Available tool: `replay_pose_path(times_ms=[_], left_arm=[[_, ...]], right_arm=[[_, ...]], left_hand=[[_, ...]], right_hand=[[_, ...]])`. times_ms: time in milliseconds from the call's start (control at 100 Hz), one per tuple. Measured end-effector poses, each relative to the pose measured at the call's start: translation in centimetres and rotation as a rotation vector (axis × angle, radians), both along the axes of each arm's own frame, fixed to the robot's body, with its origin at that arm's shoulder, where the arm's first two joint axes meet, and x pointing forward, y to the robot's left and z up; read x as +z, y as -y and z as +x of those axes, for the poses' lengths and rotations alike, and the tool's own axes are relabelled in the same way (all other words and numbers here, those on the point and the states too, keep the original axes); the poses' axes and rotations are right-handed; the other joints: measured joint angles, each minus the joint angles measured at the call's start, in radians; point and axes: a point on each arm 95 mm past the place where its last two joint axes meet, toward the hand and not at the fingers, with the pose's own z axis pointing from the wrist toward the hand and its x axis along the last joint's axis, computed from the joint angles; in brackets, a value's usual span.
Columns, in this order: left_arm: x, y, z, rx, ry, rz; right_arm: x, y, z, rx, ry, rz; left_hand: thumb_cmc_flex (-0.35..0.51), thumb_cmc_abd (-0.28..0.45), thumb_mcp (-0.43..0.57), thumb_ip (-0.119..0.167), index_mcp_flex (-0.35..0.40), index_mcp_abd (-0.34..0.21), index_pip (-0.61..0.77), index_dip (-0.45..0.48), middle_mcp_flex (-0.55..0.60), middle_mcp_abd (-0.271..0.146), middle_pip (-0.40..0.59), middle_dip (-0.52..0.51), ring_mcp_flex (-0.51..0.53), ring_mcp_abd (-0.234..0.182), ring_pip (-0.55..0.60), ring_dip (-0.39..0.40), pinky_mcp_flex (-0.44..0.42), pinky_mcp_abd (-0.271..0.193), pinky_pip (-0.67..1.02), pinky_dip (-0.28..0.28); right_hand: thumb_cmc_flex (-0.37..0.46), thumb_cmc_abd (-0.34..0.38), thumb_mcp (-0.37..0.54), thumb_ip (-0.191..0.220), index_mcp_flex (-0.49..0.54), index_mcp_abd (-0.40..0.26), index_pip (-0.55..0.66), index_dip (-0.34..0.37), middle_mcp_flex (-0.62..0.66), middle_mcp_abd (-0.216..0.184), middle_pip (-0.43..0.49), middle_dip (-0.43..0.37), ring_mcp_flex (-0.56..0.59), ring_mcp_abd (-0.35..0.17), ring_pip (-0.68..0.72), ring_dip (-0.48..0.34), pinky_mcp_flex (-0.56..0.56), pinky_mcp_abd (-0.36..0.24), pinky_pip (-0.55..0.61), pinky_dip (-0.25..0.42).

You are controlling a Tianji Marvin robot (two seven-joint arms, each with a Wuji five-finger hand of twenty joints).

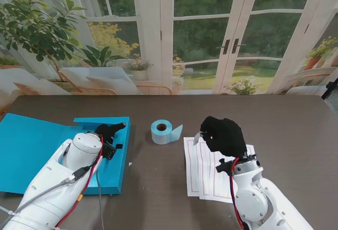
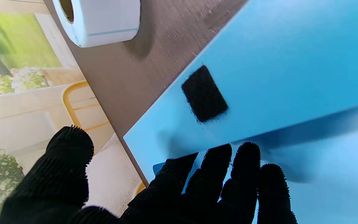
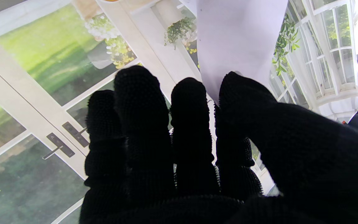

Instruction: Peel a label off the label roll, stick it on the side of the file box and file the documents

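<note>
Pinched peeled label in right hand; left hand spread, steadying file box; risked label curling onto glove

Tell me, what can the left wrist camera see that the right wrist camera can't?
Only the left wrist view shows the blue file box with its black patch, the label roll and the left hand. Only the right wrist view shows the right hand pinching a white label, plus the glass doors. Both show black-gloved fingers and greenery outside.
</note>
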Motion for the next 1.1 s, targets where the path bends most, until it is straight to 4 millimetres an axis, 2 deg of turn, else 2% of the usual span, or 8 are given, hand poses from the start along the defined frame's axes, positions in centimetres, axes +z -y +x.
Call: replay_pose_path(times_ms=[250, 420, 540, 750, 890, 1020, 1060, 1100], left_arm=[[-0.4, 0.6, 0.8, 0.06, -0.001, -0.069], [-0.5, 1.0, 1.1, 0.076, -0.007, -0.094], [-0.8, 1.1, 1.2, 0.143, 0.004, -0.111], [-1.2, 1.4, 1.2, 0.19, -0.037, -0.136], [-1.2, 1.7, 1.3, 0.237, -0.045, -0.154], [-1.2, 2.0, 1.4, 0.224, -0.056, -0.161], [-1.3, 2.0, 1.5, 0.242, -0.054, -0.164], [-1.3, 2.1, 1.5, 0.255, -0.056, -0.173]], right_arm=[[-0.1, 0.2, -0.1, -0.002, -0.004, -0.001], [-0.1, 0.3, -0.1, -0.002, -0.007, -0.002], [-0.1, 0.3, -0.1, -0.002, -0.008, -0.003], [-0.1, 0.3, -0.1, -0.001, -0.01, 0.001], [-0.1, 0.3, -0.1, 0.0, -0.01, 0.002], [-0.1, 0.3, -0.1, 0.001, -0.01, 0.002], [-0.1, 0.3, -0.1, 0.0, -0.01, 0.003], [-0.1, 0.3, -0.1, 0.0, -0.01, 0.004]], left_hand=[[0.012, 0.0, 0.0, 0.005, -0.025, 0.013, -0.005, -0.001, -0.012, 0.0, 0.002, 0.014, -0.011, -0.002, 0.026, 0.022, -0.007, -0.01, -0.002, 0.022], [0.027, 0.001, 0.003, 0.005, -0.012, 0.02, -0.004, 0.001, -0.011, 0.0, 0.013, 0.042, -0.013, -0.003, 0.062, 0.055, -0.007, -0.011, 0.0, 0.069], [0.075, -0.002, 0.105, 0.005, 0.025, 0.016, 0.025, 0.024, 0.029, -0.001, 0.029, 0.092, -0.012, -0.003, 0.111, 0.085, -0.007, -0.011, 0.038, 0.105], [0.138, -0.049, 0.227, 0.005, 0.102, -0.008, 0.173, 0.119, 0.121, -0.044, 0.177, 0.307, 0.063, -0.009, 0.287, 0.164, 0.021, 0.011, 0.217, 0.134], [0.143, -0.06, 0.252, 0.005, 0.104, -0.016, 0.302, 0.158, 0.124, -0.058, 0.258, 0.356, 0.095, -0.01, 0.326, 0.167, 0.044, 0.021, 0.259, 0.131], [0.231, -0.075, 0.268, 0.004, 0.105, -0.042, 0.462, 0.197, 0.186, -0.086, 0.374, 0.4, 0.188, -0.012, 0.387, 0.173, 0.124, 0.054, 0.32, 0.122], [0.311, -0.082, 0.247, -0.005, 0.104, -0.051, 0.517, 0.188, 0.203, -0.094, 0.396, 0.412, 0.205, -0.014, 0.402, 0.178, 0.136, 0.056, 0.331, 0.122], [0.441, -0.083, 0.17, -0.016, 0.096, -0.061, 0.576, 0.167, 0.217, -0.105, 0.414, 0.441, 0.218, -0.015, 0.419, 0.179, 0.152, 0.061, 0.34, 0.121]], right_hand=[[0.0, 0.0, 0.0, 0.0, 0.0, 0.0, 0.0, 0.0, 0.0, 0.0, 0.0, 0.0, 0.0, 0.0, 0.0, 0.0, 0.0, 0.0, 0.0, 0.0], [0.0, 0.0, 0.0, 0.0, 0.0, 0.0, 0.0, 0.0, 0.0, 0.0, 0.0, 0.0, 0.0, 0.0, 0.0, 0.0, 0.0, 0.0, 0.0, 0.0], [0.0, 0.0, 0.0, 0.0, 0.0, 0.0, 0.0, 0.0, 0.0, 0.0, 0.0, 0.0, 0.0, 0.0, 0.0, 0.0, 0.0, 0.0, 0.0, 0.0], [0.0, 0.0, 0.0, 0.0, 0.0, 0.0, 0.0, 0.0, 0.0, 0.0, 0.0, 0.0, 0.0, 0.0, 0.0, 0.0, 0.0, 0.0, 0.0, 0.0], [0.0, 0.0, 0.0, 0.0, 0.0, 0.0, 0.0, 0.0, 0.0, 0.001, 0.0, 0.0, 0.0, 0.0, 0.0, 0.0, 0.0, 0.0, 0.0, 0.0], [0.0, 0.0, 0.0, 0.0, 0.0, 0.0, 0.0, 0.0, 0.0, 0.001, 0.0, 0.0, 0.0, 0.0, 0.0, 0.0, 0.0, 0.0, 0.0, 0.0], [0.0, 0.0, 0.0, 0.0, 0.0, 0.0, 0.0, 0.0, 0.0, 0.001, 0.0, 0.0, 0.0, 0.0, 0.0, 0.0, 0.0, 0.0, 0.0, 0.0], [0.0, 0.0, 0.0, 0.0, 0.0, 0.0, 0.0, 0.0, 0.0, 0.001, 0.0, 0.0, 0.0, 0.0, 0.0, 0.0, 0.0, 0.0, 0.0, 0.0]])
